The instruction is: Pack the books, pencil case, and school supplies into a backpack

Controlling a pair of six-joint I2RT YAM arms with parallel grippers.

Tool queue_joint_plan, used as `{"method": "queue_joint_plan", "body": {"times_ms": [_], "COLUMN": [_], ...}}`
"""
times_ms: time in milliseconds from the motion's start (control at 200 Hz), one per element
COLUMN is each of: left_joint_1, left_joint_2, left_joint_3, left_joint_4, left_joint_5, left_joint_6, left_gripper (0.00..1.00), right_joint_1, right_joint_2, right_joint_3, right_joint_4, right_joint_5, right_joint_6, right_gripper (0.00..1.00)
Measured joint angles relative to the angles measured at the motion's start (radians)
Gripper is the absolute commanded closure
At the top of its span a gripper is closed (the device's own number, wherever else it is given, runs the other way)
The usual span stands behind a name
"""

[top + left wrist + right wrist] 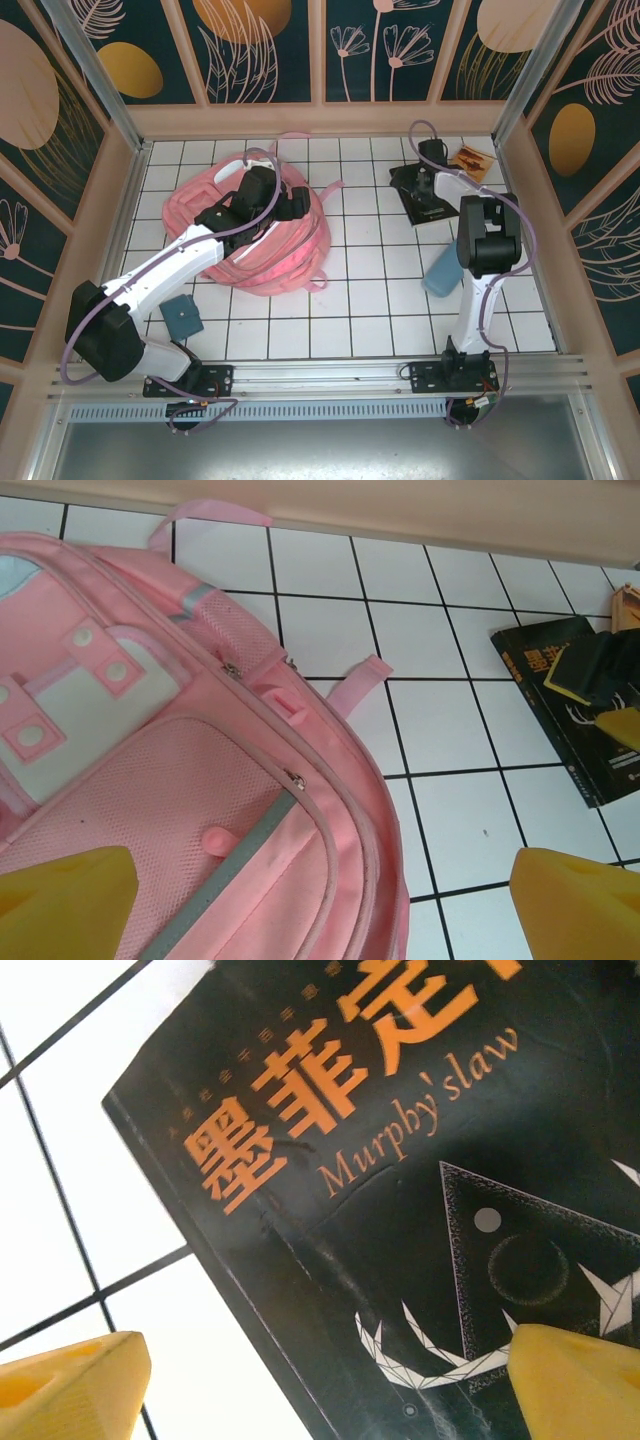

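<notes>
Overhead and both wrist views share black book [405, 185] [585, 770] [400, 1210].

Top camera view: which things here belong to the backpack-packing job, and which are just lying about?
For the job:
- pink backpack
- black book
- orange booklet
- teal pouch
- pale blue item, half hidden by the right arm, probably a school supply

Just surroundings:
- white tiled table
- patterned wall panels
</notes>
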Motion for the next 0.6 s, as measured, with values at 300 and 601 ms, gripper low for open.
{"method": "queue_joint_plan", "body": {"times_ms": [300, 601], "left_joint_1": [0.0, 0.002], "left_joint_2": [0.053, 0.082], "left_joint_3": [0.0, 0.001], "left_joint_4": [0.007, 0.008], "left_joint_5": [0.052, 0.101], "left_joint_6": [-0.016, -0.02], "left_gripper": [0.02, 0.02], "right_joint_1": [0.235, 0.447], "right_joint_2": [-0.2, -0.381], "right_joint_3": [-0.317, -0.533], "right_joint_4": [0.164, 0.219], "right_joint_5": [-0.067, -0.105], "right_joint_6": [0.152, 0.393], "right_gripper": [0.18, 0.19]}}
